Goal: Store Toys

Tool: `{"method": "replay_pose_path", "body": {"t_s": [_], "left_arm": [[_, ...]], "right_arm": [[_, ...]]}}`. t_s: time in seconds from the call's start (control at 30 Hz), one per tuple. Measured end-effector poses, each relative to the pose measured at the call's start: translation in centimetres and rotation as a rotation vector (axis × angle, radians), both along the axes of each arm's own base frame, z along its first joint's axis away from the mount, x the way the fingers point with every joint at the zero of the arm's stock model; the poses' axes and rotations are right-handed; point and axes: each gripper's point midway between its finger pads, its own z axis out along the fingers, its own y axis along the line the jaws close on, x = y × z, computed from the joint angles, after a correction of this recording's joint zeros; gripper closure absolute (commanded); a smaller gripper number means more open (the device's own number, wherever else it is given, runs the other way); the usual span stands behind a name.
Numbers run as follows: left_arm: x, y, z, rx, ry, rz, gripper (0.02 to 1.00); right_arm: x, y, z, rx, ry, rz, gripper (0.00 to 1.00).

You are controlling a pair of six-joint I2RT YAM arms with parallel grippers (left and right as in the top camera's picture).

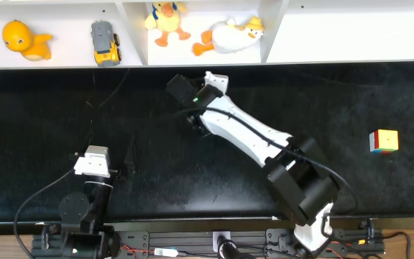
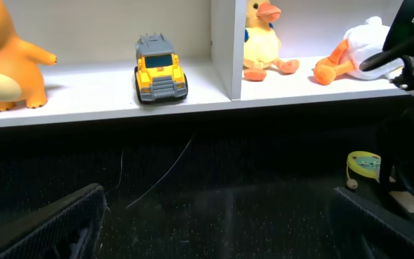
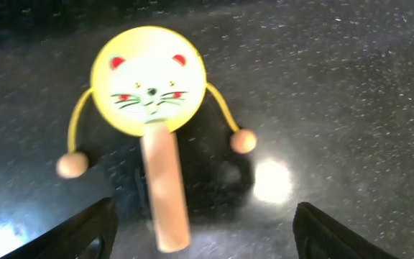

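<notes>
r gripper (image 3: 205, 226): jaws wide apart, nothing held, hovers over black speckled tabletop (image 3: 351, 86). yellow round cat-face rattle drum w/ wooden handle (image 3: 149, 83) lies flat just ahead of it, handle end btwn the two fingers, clear of both. l gripper (image 2: 218, 234): also wide, empty, high over tabletop. ahead of it the white shelf (image 2: 192, 97) w/ yellow-grey toy truck (image 2: 160, 68). multicolour cube (image 1: 384, 141) well apart from r gripper, to its right.
</notes>
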Motion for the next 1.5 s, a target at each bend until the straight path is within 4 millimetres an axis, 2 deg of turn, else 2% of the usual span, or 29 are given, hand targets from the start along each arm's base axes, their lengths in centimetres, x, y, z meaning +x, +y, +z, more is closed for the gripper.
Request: {"method": "replay_pose_path", "body": {"t_s": [0.17, 0.37, 0.5, 0.63, 0.83, 0.9, 0.97, 1.07, 1.3, 1.4, 1.5], "left_arm": [[0.0, 0.0, 0.0, 0.000, 0.000, 0.000, 0.020], [0.0, 0.0, 0.0, 0.000, 0.000, 0.000, 0.020], [0.0, 0.0, 0.0, 0.000, 0.000, 0.000, 0.020], [0.0, 0.0, 0.0, 0.000, 0.000, 0.000, 0.020], [0.0, 0.0, 0.0, 0.000, 0.000, 0.000, 0.020], [0.0, 0.0, 0.0, 0.000, 0.000, 0.000, 0.020], [0.0, 0.0, 0.0, 0.000, 0.000, 0.000, 0.020], [0.0, 0.0, 0.0, 0.000, 0.000, 0.000, 0.020], [0.0, 0.0, 0.0, 0.000, 0.000, 0.000, 0.020], [0.0, 0.0, 0.0, 0.000, 0.000, 0.000, 0.020], [0.0, 0.0, 0.0, 0.000, 0.000, 0.000, 0.020]], "right_arm": [[0.2, -0.8, -0.2, 0.011, 0.027, -0.020, 0.189], [-0.1, -0.2, -1.1, 0.027, 0.060, 0.011, 0.200], [-0.3, 0.1, -2.0, 0.030, 0.088, 0.021, 0.246], [0.0, 0.7, -2.0, 0.056, 0.079, 0.036, 0.308], [0.6, 1.7, -2.1, 0.095, 0.062, 0.052, 0.621], [0.7, 2.0, -2.3, 0.106, 0.064, 0.053, 0.689], [0.8, 2.3, -2.4, 0.115, 0.068, 0.057, 0.825], [0.7, 2.5, -2.4, 0.120, 0.071, 0.058, 0.917], [0.4, 2.8, -2.3, 0.120, 0.075, 0.066, 0.917], [-0.3, 2.4, -2.3, 0.092, 0.093, 0.076, 0.947], [-1.3, 2.0, -1.9, 0.050, 0.105, 0.096, 0.925]]}}
